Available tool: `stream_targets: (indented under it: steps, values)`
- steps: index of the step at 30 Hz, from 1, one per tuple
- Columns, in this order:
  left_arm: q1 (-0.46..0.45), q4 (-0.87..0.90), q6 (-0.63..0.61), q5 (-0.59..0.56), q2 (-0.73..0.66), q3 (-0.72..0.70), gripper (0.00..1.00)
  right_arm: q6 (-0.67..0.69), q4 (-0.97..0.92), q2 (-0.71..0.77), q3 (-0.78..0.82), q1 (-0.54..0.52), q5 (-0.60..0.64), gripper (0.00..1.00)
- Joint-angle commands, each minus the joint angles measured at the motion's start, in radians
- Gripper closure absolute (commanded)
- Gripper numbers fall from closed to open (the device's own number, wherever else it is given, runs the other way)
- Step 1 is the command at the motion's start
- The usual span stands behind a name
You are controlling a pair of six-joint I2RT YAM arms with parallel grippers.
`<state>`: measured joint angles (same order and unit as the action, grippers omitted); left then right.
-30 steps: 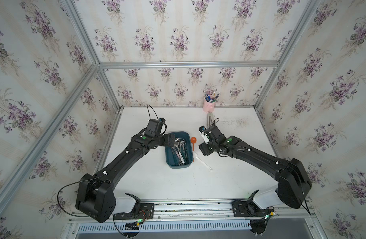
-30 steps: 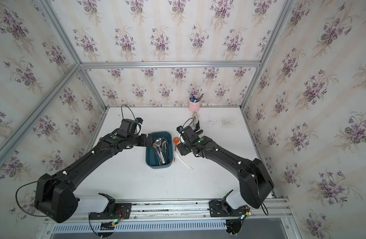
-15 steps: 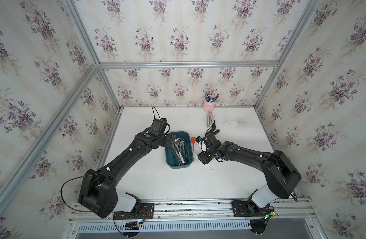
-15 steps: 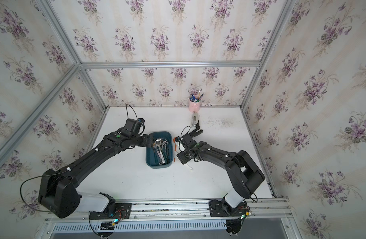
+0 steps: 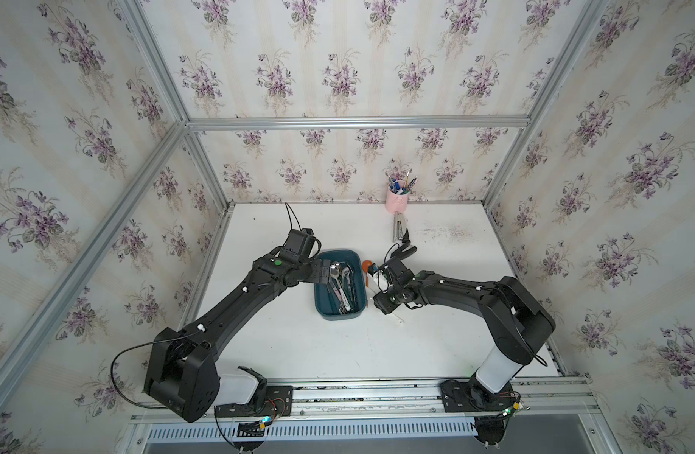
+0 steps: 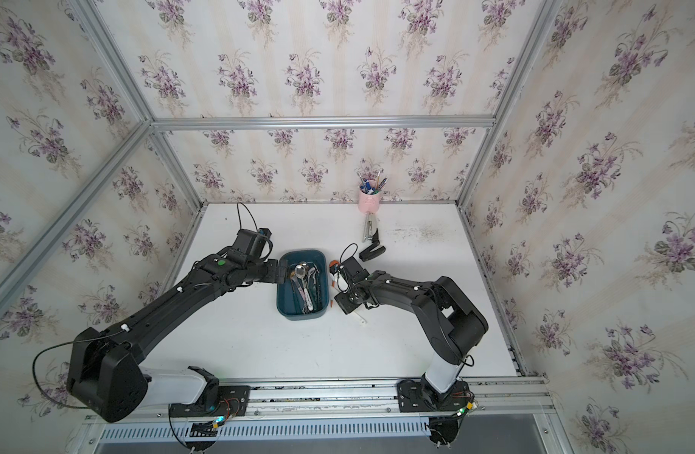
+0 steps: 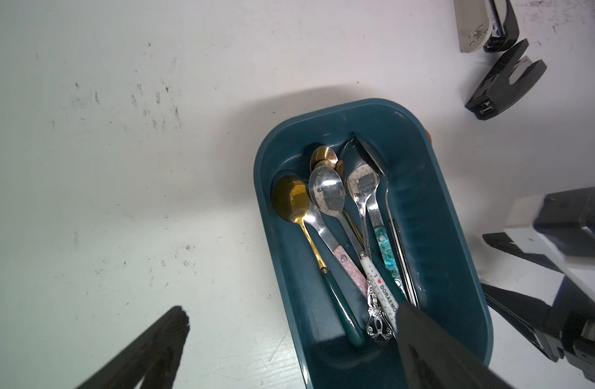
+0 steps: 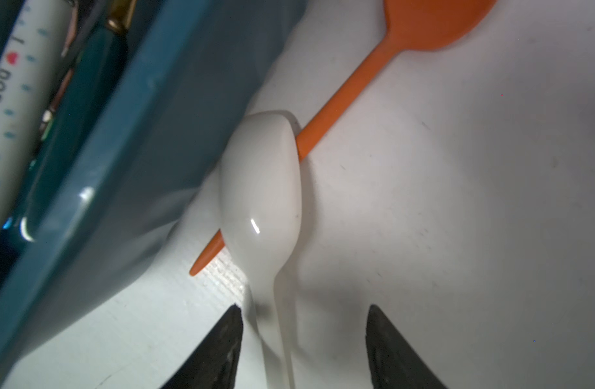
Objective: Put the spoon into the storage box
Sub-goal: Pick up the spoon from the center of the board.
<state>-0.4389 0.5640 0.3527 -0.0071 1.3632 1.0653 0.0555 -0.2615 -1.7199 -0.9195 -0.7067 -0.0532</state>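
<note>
White spoon [image 8: 260, 202], handle inside parted right pincer [image 8: 304, 308], beside storage box [image 8: 171, 118]

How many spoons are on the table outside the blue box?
2. A white spoon lies beside the storage box, its bowl over the handle of an orange spoon; the right arm could hide others.

White counter [image 5: 338, 346] with grey scuffs, pink cup [image 5: 397, 203] holding pens [image 5: 401, 184] at its far edge, against violet-patterned wallpaper [image 5: 279, 78], silver clip-like object [image 5: 397, 231] lying just in front of the cup, black hinged object [image 6: 371, 252] near it, aluminium frame rails [image 5: 357, 122] along wall corners.
</note>
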Motion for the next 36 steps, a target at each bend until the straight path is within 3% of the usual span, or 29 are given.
stream_targets:
  steps: [1, 11, 14, 19, 26, 36]
  values:
    - [0.000, 0.007, 0.009, -0.013, 0.004, 0.005, 0.00, 0.000, 0.030, -0.017, -0.001, -0.002, -0.011, 0.42]
    - [-0.001, 0.012, 0.006, -0.025, 0.004, 0.006, 0.00, -0.016, 0.020, -0.057, -0.016, -0.011, -0.006, 0.55]
    - [0.000, 0.010, 0.004, -0.027, 0.005, 0.005, 0.00, -0.014, 0.014, -0.045, -0.002, -0.016, 0.000, 0.65]
    - [0.000, -0.001, 0.005, -0.022, 0.017, 0.008, 0.00, -0.015, 0.005, -0.038, 0.000, -0.022, 0.029, 0.71]
    - [0.000, -0.009, 0.003, -0.014, 0.037, 0.022, 0.00, -0.021, -0.008, -0.035, -0.025, -0.023, 0.032, 0.89]
    - [0.000, -0.010, -0.004, 0.002, 0.040, 0.037, 0.00, -0.041, -0.029, 0.030, -0.032, -0.022, 0.056, 0.95]
